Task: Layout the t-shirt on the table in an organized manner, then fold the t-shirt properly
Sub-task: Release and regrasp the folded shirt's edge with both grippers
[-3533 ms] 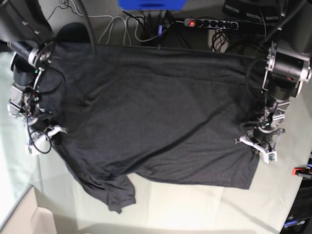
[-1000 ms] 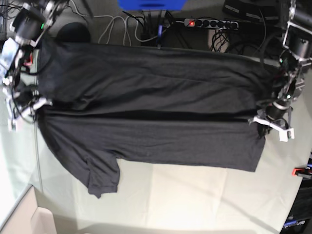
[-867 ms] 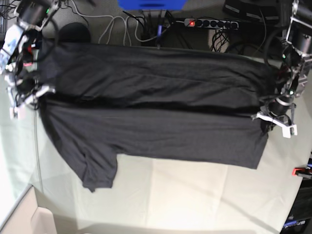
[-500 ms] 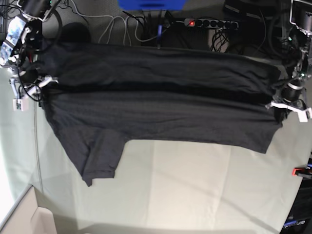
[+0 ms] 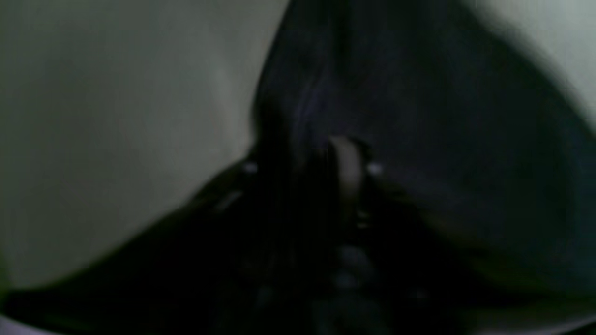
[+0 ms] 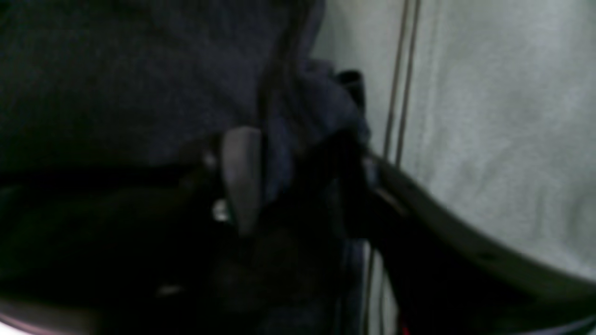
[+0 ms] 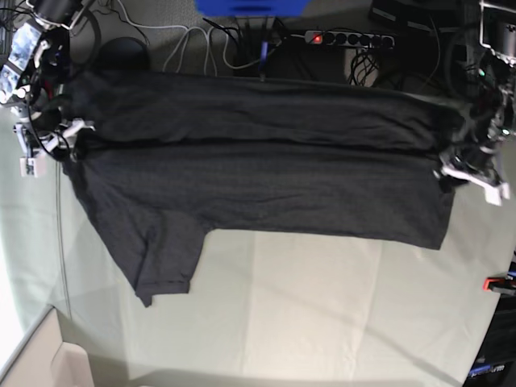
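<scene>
One table (image 7: 322, 322), pale greenish-grey cloth with creases, fills most of my base view; its near half is bare, and a red-orange clamp (image 7: 493, 283) sits at its edge on the view's right.

One t-shirt (image 7: 258, 181), charcoal, lies stretched across the far half of the table, from one side of the view to the other. A long crease runs along it about a third of the way in from its far edge, so I see an upper band and a lower band. One sleeve (image 7: 165, 258) hangs toward the near side at the view's left, flat on the cloth.

Right gripper (image 7: 50, 139) — at the view's left end of the shirt, level with the crease. On the right wrist camera its fingers (image 6: 240, 172) are opening around a bunched fold of dark fabric, with the table cloth to the side.

Left gripper (image 7: 472, 171) — at the view's right end of the shirt, by the corner of the lower band. The left wrist camera is dim and blurred, but I can make out a pale fingertip (image 5: 347, 170) of the opening gripper against black fabric that fans away from it.

Behind the table: a power strip (image 7: 347, 38) with a lit red switch, loose white cables (image 7: 193, 44), and a blue object (image 7: 250, 6) at the top edge.
</scene>
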Tool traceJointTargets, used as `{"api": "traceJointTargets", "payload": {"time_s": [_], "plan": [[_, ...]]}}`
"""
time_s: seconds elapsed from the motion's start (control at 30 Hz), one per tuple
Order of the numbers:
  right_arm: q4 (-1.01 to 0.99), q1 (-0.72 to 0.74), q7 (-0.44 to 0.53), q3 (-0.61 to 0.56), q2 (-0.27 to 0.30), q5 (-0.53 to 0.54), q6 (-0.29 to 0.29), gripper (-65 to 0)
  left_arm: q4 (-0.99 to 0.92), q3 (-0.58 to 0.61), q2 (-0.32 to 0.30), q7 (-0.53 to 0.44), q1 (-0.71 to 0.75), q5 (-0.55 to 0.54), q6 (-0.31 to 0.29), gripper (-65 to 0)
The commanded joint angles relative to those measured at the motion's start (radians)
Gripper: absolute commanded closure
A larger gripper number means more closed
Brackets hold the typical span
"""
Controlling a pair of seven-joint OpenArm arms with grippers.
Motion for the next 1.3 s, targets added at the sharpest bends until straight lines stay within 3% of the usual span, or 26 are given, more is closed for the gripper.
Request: {"api": "traceJointTargets", "payload": {"time_s": [0.0,0.1,0.27,0.43,0.53,0.7,0.87,1.0,1.1,1.17,1.27], "plan": [[0.020,0.004,0.018,0.005,0.016,0.012,-0.001,-34.0,0.013,-0.043,-0.008,-0.019,0.003,-0.004,0.001,-28.3],[0.022,0.004,0.018,0.005,0.018,0.012,-0.001,-38.9,0.060,-0.168,0.030,-0.011,0.014,0.004,0.001,-38.5],[0.079,0.012,0.018,0.005,0.015,0.012,-0.001,-39.9,0.099,-0.245,0.044,-0.016,-0.006,0.006,0.001,-47.2],[0.076,0.056,0.018,0.005,0.015,0.006,-0.001,-39.9,0.031,-0.204,0.052,-0.019,-0.155,0.095,0.001,-47.8],[0.048,0.081,0.018,0.003,0.021,0.004,-0.001,-39.9,-0.081,-0.142,0.096,-0.020,-0.278,0.214,0.001,-47.8],[0.016,0.118,0.018,0.002,0.041,0.004,-0.001,-40.0,-0.348,-0.136,0.181,-0.028,-0.448,0.426,0.001,-47.9],[-0.003,0.141,0.018,0.003,0.055,0.004,-0.001,-40.0,-0.572,-0.132,0.236,-0.185,-0.549,0.607,-0.001,-47.7],[-0.003,0.144,0.018,0.003,0.065,0.004,-0.001,-39.9,-0.653,-0.132,0.253,-0.255,-0.576,0.675,-0.001,-47.7],[-0.003,0.151,0.018,0.005,0.068,0.004,-0.001,-39.9,-0.661,-0.132,0.253,-0.260,-0.577,0.681,-0.001,-47.4],[-0.001,0.174,0.018,0.005,0.068,0.004,-0.001,-40.0,-0.661,-0.132,0.253,-0.260,-0.576,0.681,-0.001,-43.6],[-0.004,0.205,0.018,-0.001,0.084,0.004,-0.001,-40.0,-0.661,-0.132,0.251,-0.260,-0.574,0.679,-0.001,-26.2]]}}
